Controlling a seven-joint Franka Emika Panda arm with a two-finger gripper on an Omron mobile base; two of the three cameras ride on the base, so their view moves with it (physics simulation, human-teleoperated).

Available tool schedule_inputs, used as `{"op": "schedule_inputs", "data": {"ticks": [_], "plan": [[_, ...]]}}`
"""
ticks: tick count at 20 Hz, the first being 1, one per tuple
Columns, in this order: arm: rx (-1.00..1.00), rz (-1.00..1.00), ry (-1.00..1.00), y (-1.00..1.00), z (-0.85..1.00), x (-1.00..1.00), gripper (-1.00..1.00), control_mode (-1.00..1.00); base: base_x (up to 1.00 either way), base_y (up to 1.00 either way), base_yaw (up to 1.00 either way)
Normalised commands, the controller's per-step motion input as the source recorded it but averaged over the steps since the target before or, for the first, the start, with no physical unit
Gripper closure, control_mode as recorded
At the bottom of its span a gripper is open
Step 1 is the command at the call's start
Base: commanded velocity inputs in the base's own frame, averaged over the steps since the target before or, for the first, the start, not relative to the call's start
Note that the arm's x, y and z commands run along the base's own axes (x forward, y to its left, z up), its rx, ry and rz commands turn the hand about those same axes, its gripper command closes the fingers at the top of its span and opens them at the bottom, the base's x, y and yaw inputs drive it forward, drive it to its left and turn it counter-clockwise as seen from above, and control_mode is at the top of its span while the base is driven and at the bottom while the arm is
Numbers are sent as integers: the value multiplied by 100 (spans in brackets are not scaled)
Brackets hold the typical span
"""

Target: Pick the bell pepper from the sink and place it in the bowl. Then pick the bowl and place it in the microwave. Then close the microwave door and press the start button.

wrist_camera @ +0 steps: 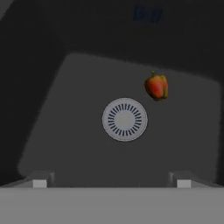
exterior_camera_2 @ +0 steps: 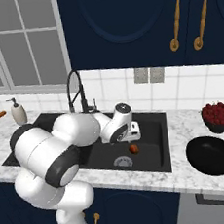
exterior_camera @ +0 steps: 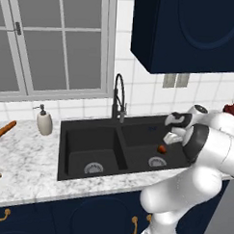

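Note:
The bell pepper (wrist_camera: 156,86), a small orange-red lump, lies on the floor of the right basin of the black sink (exterior_camera: 75,131), just beside the silver drain ring (wrist_camera: 124,119). It also shows as the bell pepper (exterior_camera: 162,149) and the bell pepper (exterior_camera_2: 133,149) in the base views. My gripper (wrist_camera: 111,181) hangs open above that basin, pointing down, with nothing between its fingers; it stands a little above the pepper as the gripper (exterior_camera_2: 133,132). The bowl (exterior_camera_2: 221,118), black with a dark red top, sits on the counter right of the sink. The microwave and its door are out of view.
A wide black round dish (exterior_camera_2: 211,156) lies on the marble counter in front of the bowl. The tall black faucet (exterior_camera: 119,97) rises behind the divider between the basins. A soap dispenser (exterior_camera: 44,121) and a wooden rolling pin (exterior_camera: 3,131) are left of the sink.

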Motion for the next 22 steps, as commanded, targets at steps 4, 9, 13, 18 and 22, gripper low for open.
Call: {"op": "schedule_inputs", "data": {"ticks": [4, 9, 13, 18, 22], "plan": [[8, -15, 7, -31, -39, 20, -100, -100, 0, 0, 0], [5, -3, 1, -22, -55, 36, -100, -100, 0, 0, 0], [4, 0, 0, -21, -46, 42, -100, -100, 0, 0, 0], [2, -3, 0, -9, -50, 56, -100, -100, 0, 0, 0], [3, -7, 1, -1, -50, 64, -100, -100, 0, 0, 0]]}}
